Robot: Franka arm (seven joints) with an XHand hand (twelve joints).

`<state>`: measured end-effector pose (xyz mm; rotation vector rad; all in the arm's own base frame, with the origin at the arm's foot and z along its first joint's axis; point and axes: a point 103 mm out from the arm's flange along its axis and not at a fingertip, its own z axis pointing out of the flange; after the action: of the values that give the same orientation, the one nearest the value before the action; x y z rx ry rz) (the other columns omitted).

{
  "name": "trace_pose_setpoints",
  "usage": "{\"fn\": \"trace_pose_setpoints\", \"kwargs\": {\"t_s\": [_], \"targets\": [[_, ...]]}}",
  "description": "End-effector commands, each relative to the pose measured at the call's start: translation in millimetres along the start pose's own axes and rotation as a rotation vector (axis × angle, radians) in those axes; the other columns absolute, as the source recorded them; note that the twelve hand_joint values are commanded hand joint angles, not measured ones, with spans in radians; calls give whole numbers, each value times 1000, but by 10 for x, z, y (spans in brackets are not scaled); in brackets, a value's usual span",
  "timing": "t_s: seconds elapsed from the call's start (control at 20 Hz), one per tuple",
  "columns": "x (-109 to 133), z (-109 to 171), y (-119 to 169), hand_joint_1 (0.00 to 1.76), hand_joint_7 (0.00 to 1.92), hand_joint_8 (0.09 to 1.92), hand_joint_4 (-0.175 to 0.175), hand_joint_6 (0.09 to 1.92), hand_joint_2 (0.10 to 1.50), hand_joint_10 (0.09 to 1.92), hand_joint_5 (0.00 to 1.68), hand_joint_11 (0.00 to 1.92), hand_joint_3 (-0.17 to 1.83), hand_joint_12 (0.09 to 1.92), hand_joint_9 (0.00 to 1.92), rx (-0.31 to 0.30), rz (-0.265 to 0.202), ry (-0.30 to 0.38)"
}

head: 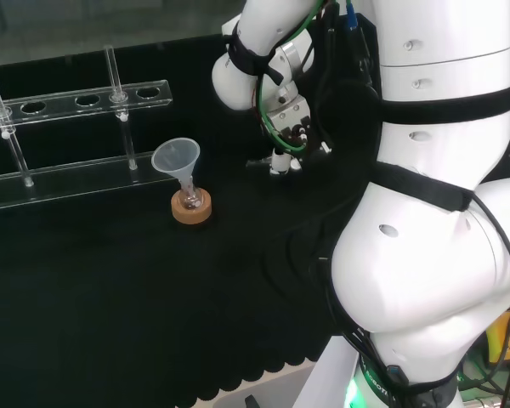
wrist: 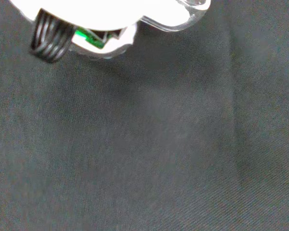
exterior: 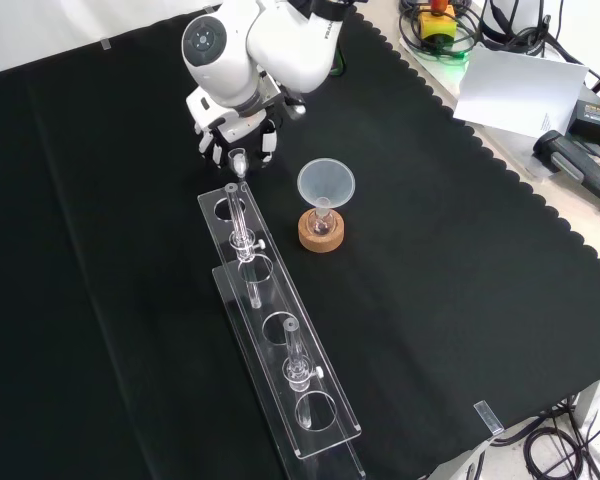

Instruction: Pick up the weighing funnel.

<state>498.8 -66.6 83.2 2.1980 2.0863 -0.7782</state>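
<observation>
1. Now I think I am at the grab step. The small clear weighing funnel sits right under my hand, up and to the left of the funnel in the front view.
2. My fingers curl down on both sides of the little piece, so I judge that they are closed round it. In the wrist view a clear rim shows tight against the white of my hand.
3. I cannot tell if the piece is off the black cloth or touching it.
4. Next, I think I should go straight up, slowly. The piece is small and smooth, so I guess it could slip if I tip it or rush.
5. The clear rack lies to the left of the funnel in the front view. Its far end is just beside my hand, and thin tubes stand in it. I should lift without bumping them.
6. The funnel stands mouth up, with its stem in a small flask on a cork ring. It is apart from my hand, and I have no need to touch it.
</observation>
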Motion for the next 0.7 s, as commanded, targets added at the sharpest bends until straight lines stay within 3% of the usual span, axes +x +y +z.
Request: {"fn": "trace_pose_setpoints", "kwargs": {"t_s": [0.05,0.3,0.7], "targets": [[-56,-315,-155,1159,715,661,175,340,588,318,1452,833,673,1069,1085,-2,-4,-17],[-65,-456,-308,1158,710,657,175,334,592,314,1454,834,667,1068,1085,-11,-9,-34],[-273,-656,-609,1157,745,668,175,330,598,312,1453,839,657,1068,1097,-11,-30,2]]}}
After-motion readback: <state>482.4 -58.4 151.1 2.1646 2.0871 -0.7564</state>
